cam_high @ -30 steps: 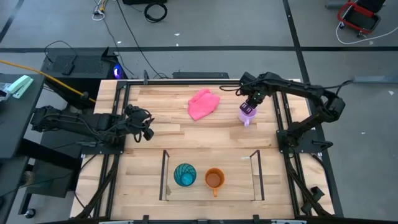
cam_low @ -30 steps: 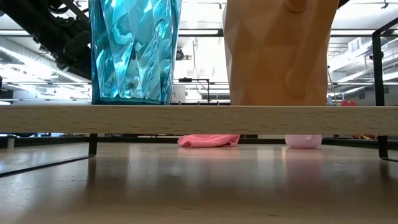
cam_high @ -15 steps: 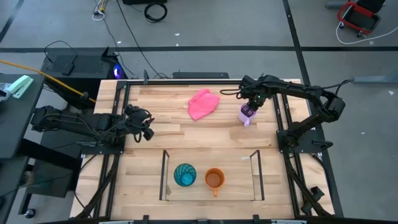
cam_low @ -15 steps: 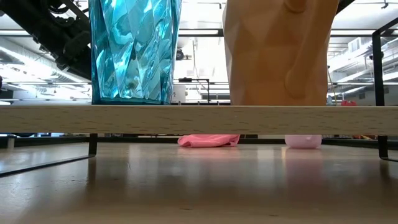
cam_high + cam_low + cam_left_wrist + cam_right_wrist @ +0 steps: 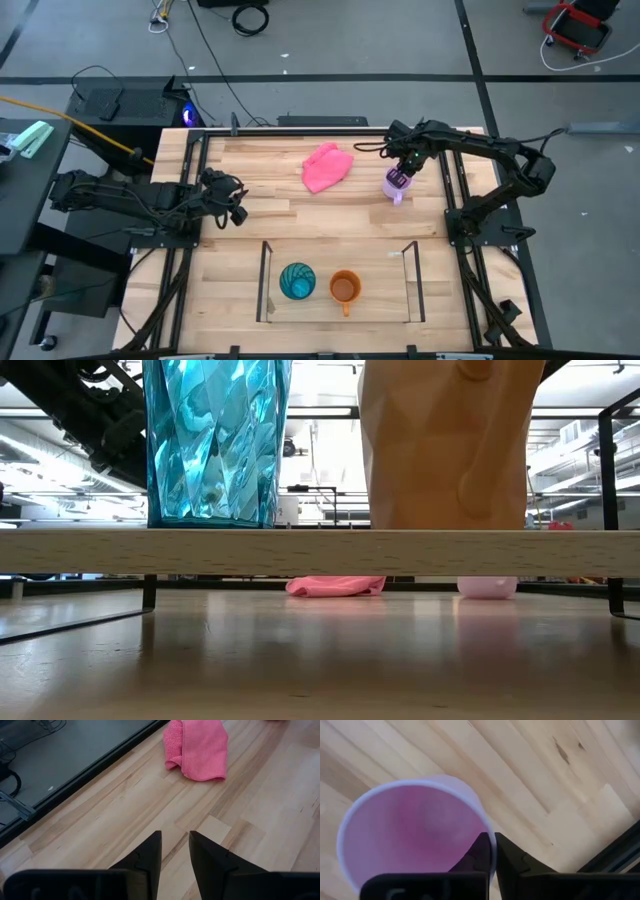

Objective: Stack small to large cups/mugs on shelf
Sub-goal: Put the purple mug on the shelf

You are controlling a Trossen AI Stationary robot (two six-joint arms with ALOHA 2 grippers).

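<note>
The lilac mug (image 5: pixel 397 185) stands upright on its base on the table's far right part, and the low view shows it (image 5: pixel 487 588) beyond the shelf. My right gripper (image 5: pixel 403 172) is above it, shut on its rim. The teal tumbler (image 5: pixel 297 281) and the orange mug (image 5: pixel 345 288) stand side by side on the shelf's plank (image 5: pixel 320 552) near the near edge. My left gripper (image 5: pixel 240 210) waits at the table's left side, its fingers (image 5: pixel 150 850) a little apart over bare wood. My right gripper (image 5: pixel 492 845) pinches the lilac mug's rim (image 5: pixel 487 827) with one finger inside the cup and one outside. The fingers come from above, pointing down. The mug stays upright with its base on the table (image 5: pixel 487 595).
A pink cloth (image 5: pixel 327 167) lies crumpled on the far middle of the table, left of the lilac mug. The shelf's thin dark rods (image 5: pixel 265 280) rise at both its ends. On the plank, free room remains right of the orange mug (image 5: pixel 385 290).
My right gripper has sunk a little onto the lilac mug. The mug has stayed in place on the table.
</note>
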